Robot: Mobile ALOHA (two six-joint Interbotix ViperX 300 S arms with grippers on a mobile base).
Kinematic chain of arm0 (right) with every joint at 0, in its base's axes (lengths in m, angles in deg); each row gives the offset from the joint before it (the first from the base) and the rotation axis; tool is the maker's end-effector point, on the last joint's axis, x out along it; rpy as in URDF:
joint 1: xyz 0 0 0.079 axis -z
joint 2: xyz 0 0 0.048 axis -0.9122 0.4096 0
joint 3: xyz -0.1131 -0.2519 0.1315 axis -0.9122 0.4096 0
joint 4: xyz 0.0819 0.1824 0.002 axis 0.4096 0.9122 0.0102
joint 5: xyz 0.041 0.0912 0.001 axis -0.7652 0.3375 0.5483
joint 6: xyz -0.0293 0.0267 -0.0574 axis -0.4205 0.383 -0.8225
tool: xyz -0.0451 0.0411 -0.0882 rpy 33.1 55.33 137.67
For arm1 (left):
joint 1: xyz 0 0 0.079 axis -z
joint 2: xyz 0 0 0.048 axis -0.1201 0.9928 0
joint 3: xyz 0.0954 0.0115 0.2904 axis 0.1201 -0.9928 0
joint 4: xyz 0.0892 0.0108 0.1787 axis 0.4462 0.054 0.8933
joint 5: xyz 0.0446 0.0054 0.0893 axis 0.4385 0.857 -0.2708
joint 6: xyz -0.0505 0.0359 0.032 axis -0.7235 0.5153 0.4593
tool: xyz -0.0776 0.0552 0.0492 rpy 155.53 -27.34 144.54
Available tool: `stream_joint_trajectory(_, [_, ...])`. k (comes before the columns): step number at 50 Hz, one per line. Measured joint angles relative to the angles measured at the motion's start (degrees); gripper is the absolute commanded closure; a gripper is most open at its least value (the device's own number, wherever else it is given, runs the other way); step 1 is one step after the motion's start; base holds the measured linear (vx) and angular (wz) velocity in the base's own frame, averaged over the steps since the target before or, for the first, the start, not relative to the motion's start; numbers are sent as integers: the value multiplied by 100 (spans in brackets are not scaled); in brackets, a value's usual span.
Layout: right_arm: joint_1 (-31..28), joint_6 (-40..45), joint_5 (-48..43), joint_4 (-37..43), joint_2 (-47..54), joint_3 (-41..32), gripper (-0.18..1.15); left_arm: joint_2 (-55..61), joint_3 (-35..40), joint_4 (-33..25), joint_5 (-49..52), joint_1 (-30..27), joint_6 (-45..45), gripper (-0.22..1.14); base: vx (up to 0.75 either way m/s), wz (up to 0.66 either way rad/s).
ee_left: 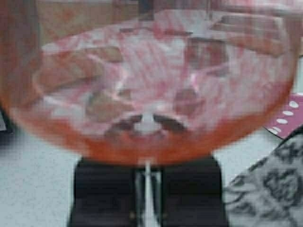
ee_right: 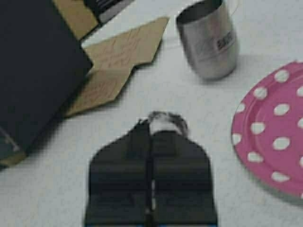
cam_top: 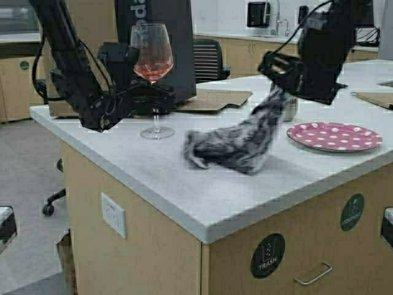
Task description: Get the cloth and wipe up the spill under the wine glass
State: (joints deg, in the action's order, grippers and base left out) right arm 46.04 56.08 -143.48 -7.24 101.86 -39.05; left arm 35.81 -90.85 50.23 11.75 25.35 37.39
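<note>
The wine glass holds pinkish liquid, and its foot is at or just above the white counter. My left gripper is shut on its stem. In the left wrist view the bowl fills the picture above the fingers. My right gripper is shut on a corner of the dark floral cloth, which hangs from it, its lower end bunched on the counter right of the glass. In the right wrist view a tuft of cloth shows beyond the closed fingertips. I see no spill.
A pink polka-dot plate lies right of the cloth. A steel cup stands behind it. Flat cardboard and a black box sit at the back. The counter's front edge is near.
</note>
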Motion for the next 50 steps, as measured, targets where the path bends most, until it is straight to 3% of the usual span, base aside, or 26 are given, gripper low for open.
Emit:
stream_joint_trajectory(12, [79, -26, -492, 18, -176, 88, 91, 325, 272, 0, 0, -9, -123, 76, 0, 0])
stream_joint_trajectory(50, [88, -26, -527, -97, -167, 97, 91, 1099, 773, 352, -9, -9, -132, 70, 0, 0])
